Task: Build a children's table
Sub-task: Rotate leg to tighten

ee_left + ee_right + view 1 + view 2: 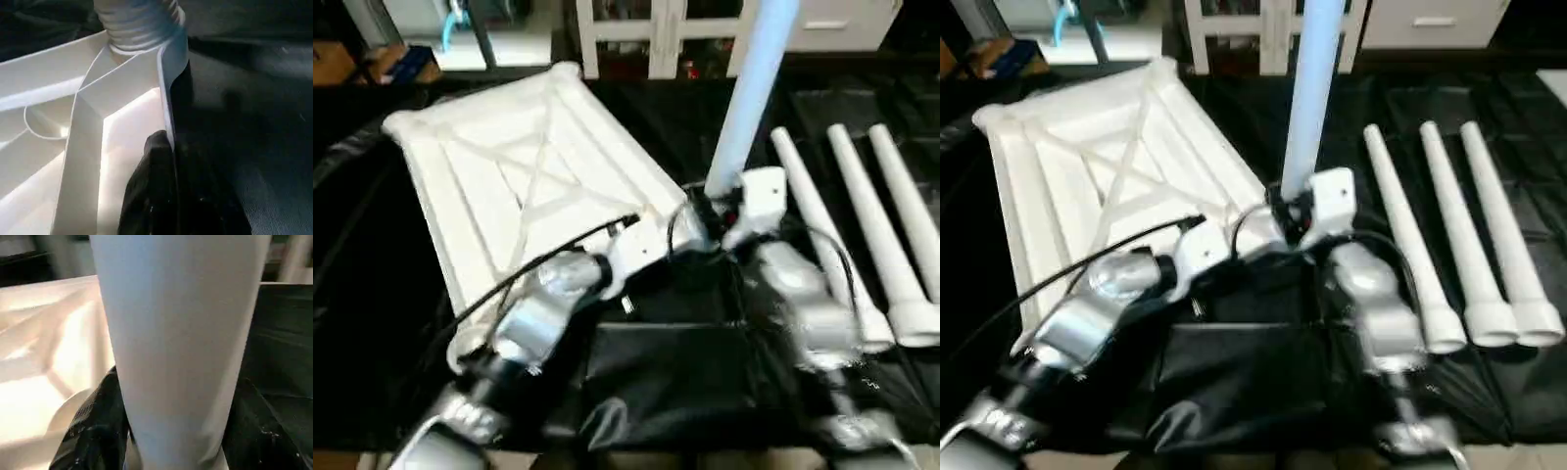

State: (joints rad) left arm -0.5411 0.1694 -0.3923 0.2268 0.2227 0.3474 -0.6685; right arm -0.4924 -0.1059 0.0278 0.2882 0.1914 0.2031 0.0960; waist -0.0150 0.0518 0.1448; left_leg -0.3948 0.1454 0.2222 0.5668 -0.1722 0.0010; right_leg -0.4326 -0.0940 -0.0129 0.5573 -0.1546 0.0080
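Black fingers [156, 196] of the left gripper [690, 220] are pinched shut on the thin side wall of the table top [509, 166], right by the corner socket. Both fingers of the right gripper [1307, 211] hug the standing leg [1312, 98] low down. It looks light, stiff and slippery, so holding near its bottom seems best. Three spare legs [1469, 235] lie well off beside the right fingers.
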